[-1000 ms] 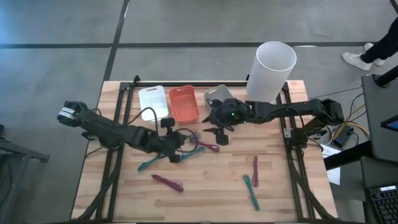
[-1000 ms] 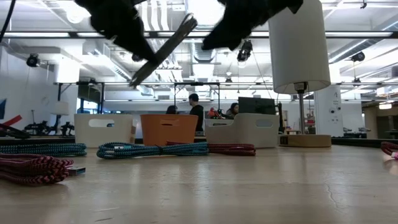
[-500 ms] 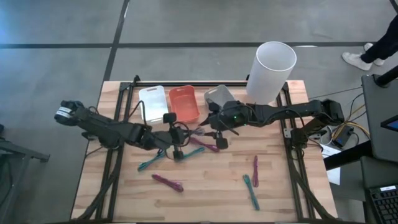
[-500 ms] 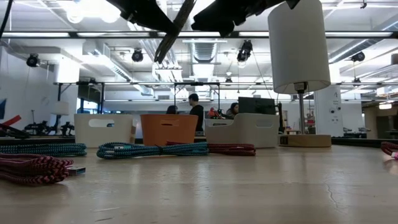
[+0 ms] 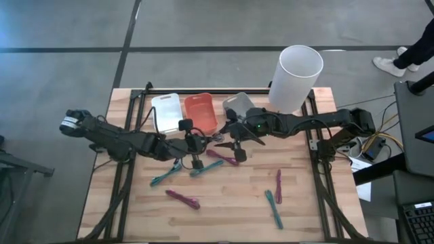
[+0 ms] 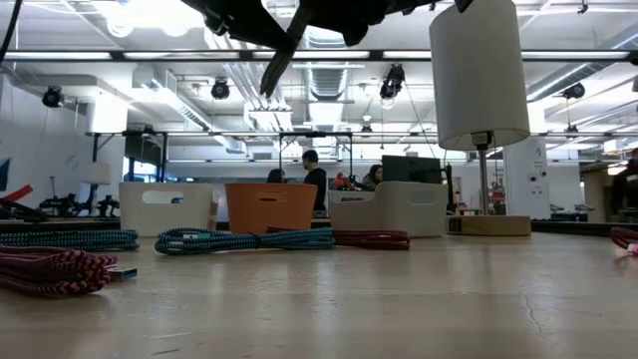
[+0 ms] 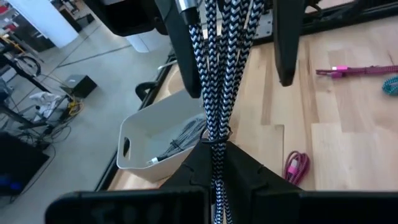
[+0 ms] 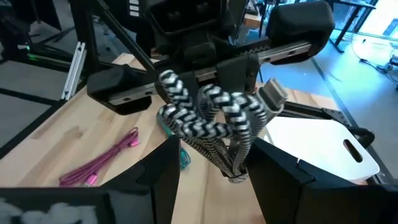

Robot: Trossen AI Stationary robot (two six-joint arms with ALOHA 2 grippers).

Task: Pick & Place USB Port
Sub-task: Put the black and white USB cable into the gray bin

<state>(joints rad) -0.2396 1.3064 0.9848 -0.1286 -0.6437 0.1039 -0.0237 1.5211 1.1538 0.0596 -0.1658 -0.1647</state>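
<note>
A black-and-white braided USB cable (image 7: 217, 81), coiled into a bundle, hangs in the air between my two grippers above the table's middle. My left gripper (image 5: 195, 148) is shut on it. My right gripper (image 5: 232, 141) faces it from the right and is open. Its fingers (image 7: 285, 43) stand on either side of the bundle's looped end (image 8: 208, 115), where a silver plug (image 8: 272, 94) sticks out. I cannot tell whether they touch it. In the low view the cable (image 6: 282, 50) slants down from the dark grippers at the top. My left gripper pinches the cable bundle between its two fingers at the narrow tied end (image 7: 214, 144). The fingers come level from the table's left and lie along the bundle. The bundle is lifted clear of the table and reaches out toward my right gripper.
Three bins stand along the far edge: white (image 5: 167, 112), orange (image 5: 201, 112), and a pale one holding cables (image 7: 165, 140). A tall white cylinder (image 5: 296, 78) stands at far right. Several teal (image 5: 273, 207) and magenta (image 5: 278, 184) coiled cables lie across the wooden table (image 5: 224, 217).
My left gripper has risen and moved toward the far edge and the right, carrying the cable up with it. In the low view the cable has climbed toward the top of the picture and now slants more steeply. My right gripper has also risen a little.
</note>
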